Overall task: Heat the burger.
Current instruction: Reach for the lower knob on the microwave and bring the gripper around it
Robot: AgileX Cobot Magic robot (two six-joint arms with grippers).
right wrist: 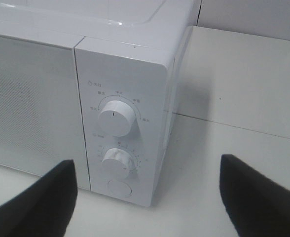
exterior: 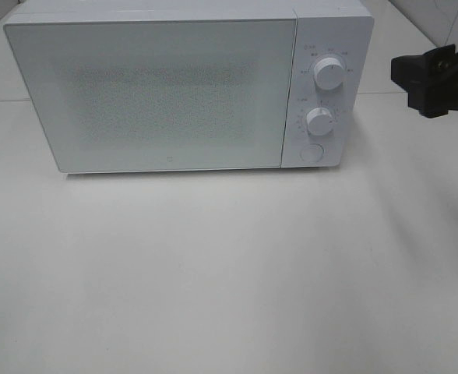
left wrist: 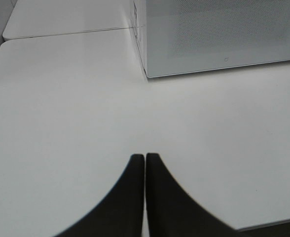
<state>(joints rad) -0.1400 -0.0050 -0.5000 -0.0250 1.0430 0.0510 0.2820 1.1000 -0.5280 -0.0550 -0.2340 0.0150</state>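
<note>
The boxy white microwave oven (exterior: 159,93) stood on the white table (exterior: 229,273) with its door shut. The burger showed in no view, and whether it sat inside could not be told. The black right gripper (exterior: 435,78), jaws wide apart and empty, hung beside the control end, nearer than the black left gripper (left wrist: 145,160), whose tips were pressed together. The lower round white dial (exterior: 320,122) lay leftward of the right gripper and was probably its target.

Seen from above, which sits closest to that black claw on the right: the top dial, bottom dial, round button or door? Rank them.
1. Top dial, high on the panel, nearest the right gripper.
2. Bottom dial, just below it.
3. Round button, panel's bottom.
4. Door, left of the panel, farthest.
</note>
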